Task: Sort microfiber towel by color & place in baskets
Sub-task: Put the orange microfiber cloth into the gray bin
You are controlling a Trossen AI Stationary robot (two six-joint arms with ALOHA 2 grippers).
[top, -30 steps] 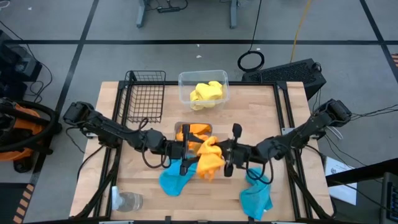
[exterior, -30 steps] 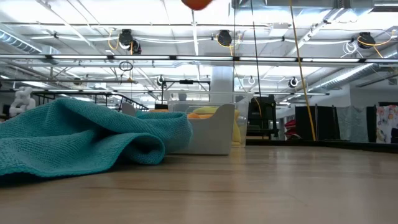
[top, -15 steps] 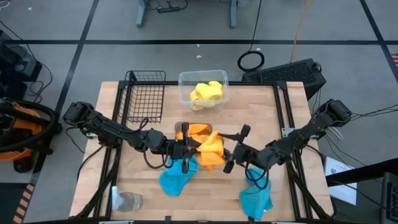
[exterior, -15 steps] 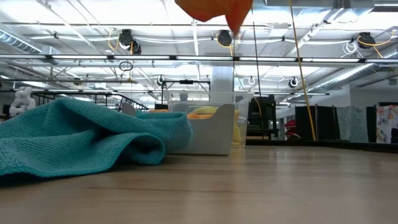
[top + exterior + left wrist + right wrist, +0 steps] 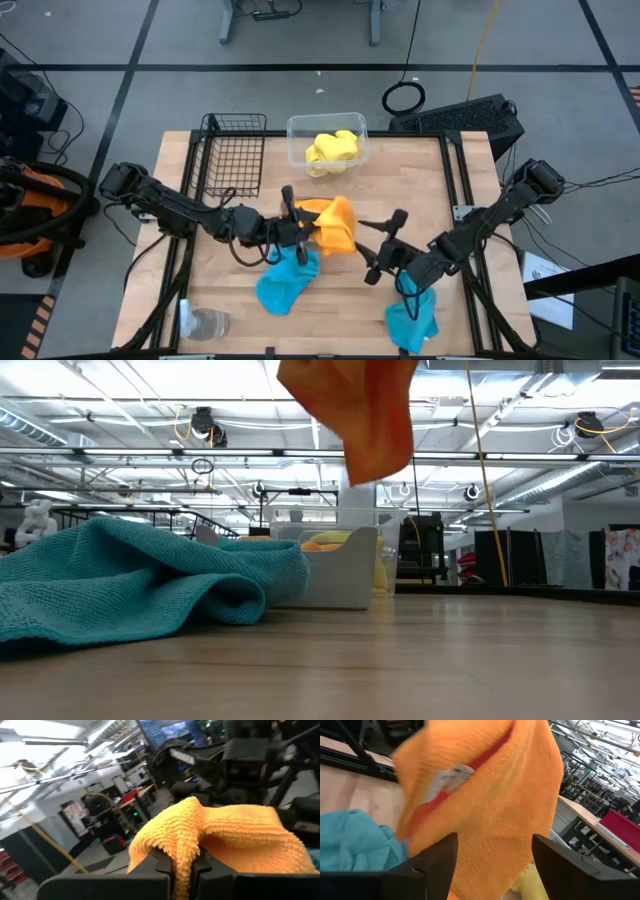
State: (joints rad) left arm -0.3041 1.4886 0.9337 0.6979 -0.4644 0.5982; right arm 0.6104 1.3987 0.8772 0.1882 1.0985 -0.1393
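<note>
My left gripper point(image 5: 296, 230) is shut on an orange towel point(image 5: 336, 224) held in the air over the middle of the table, above the grey tray point(image 5: 345, 575). The tray holds another orange towel point(image 5: 325, 543). The held towel hangs into the top of the low view point(image 5: 355, 410). My right gripper point(image 5: 384, 255) is open and empty to the right of the towel, which fills its wrist view point(image 5: 490, 785). The clear tub point(image 5: 295, 150) holds a yellow towel point(image 5: 332, 150). The black wire basket point(image 5: 235, 155) stands left of the tub. My left gripper pinches a bunched fold of the orange towel point(image 5: 183, 847) between its two fingers point(image 5: 160, 866). The fingers come roughly level from the table's left. The towel is lifted clear and drapes away from the fingers and downward, slack.
Two teal towels lie on the table, one near the front middle point(image 5: 285, 285) and one at the front right point(image 5: 412, 320). The first fills the left of the low view point(image 5: 150, 580). A clear plastic bottle is at the front left corner.
My left gripper has carried the orange towel toward the table's far edge, over the grey tray, and the towel now hangs lower in the low view. My right gripper has drawn back from the towel toward the near right.
</note>
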